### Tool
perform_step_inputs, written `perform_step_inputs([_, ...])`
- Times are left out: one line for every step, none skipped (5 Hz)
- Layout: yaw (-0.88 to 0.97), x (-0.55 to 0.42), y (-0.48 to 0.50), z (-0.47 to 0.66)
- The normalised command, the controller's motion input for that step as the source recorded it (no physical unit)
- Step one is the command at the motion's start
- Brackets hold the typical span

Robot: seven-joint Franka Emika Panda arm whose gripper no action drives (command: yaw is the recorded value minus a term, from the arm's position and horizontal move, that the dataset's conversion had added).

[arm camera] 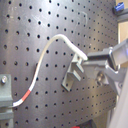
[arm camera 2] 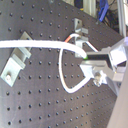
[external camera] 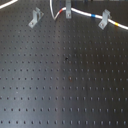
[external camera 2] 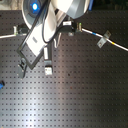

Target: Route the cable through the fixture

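The white cable (external camera: 80, 12) comes down from the first exterior view's top edge, loops low, and rises past a red-orange band to the middle clip (external camera: 67, 12). It then runs right through the right clip (external camera: 104, 19), with blue and yellow bands. The left fixture (external camera: 34, 18) has no cable in it. My gripper (arm camera: 86, 62) is shut on the cable (arm camera: 50, 45) partway along its length, right beside a grey fixture (arm camera: 72, 75). In the second wrist view the gripper (arm camera 2: 89, 67) holds a hanging loop of cable (arm camera 2: 64, 70). The gripper is out of the first exterior view.
The black perforated board (external camera: 65, 85) fills the first exterior view. In the second exterior view the arm (external camera 2: 45, 25) hides the board's upper left. The cable (external camera 2: 117, 45) runs right past a clip (external camera 2: 103, 39), and a small pale part of the arm's camera shows below the arm.
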Motion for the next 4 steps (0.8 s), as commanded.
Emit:
perform_step_inputs([0.0,0.083,0.401,0.26])
perform_step_inputs([-0.03,0.069,0.452,0.34])
perform_step_inputs([-0.22,0.057,0.268,0.32])
perform_step_inputs([-0.59,-0.21,0.185,0.19])
